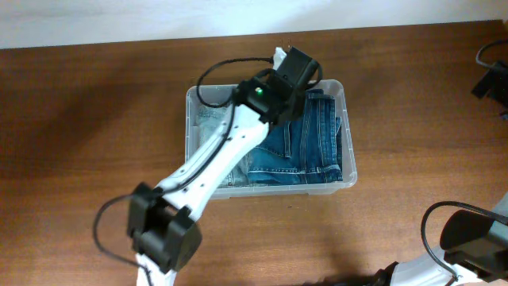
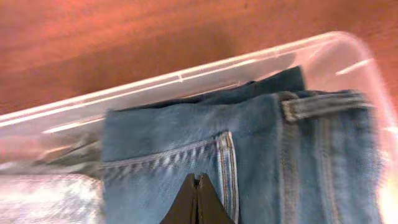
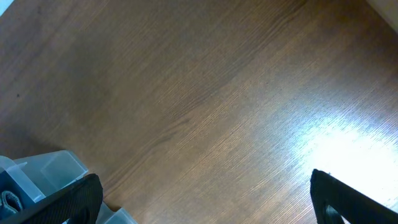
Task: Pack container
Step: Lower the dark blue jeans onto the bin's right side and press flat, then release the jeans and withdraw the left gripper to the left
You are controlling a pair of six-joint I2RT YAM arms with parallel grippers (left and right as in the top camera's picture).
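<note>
The clear plastic container (image 1: 350, 171) stands mid-table and holds folded blue jeans (image 1: 311, 137) and a paler denim piece (image 1: 206, 125) at its left end. My left gripper (image 1: 297, 67) reaches over the container's far rim. In the left wrist view its jaws (image 2: 198, 181) are shut with nothing between them, tips at the blue jeans (image 2: 161, 140) near a back pocket seam, with the container wall (image 2: 186, 77) behind. My right gripper (image 3: 204, 180) is open and empty above bare wood.
My right arm (image 1: 470, 235) sits at the front right corner of the wooden table (image 1: 95, 119). A clear plastic corner (image 3: 51, 169) shows at the lower left of the right wrist view. Black gear (image 1: 494, 79) lies at the right edge.
</note>
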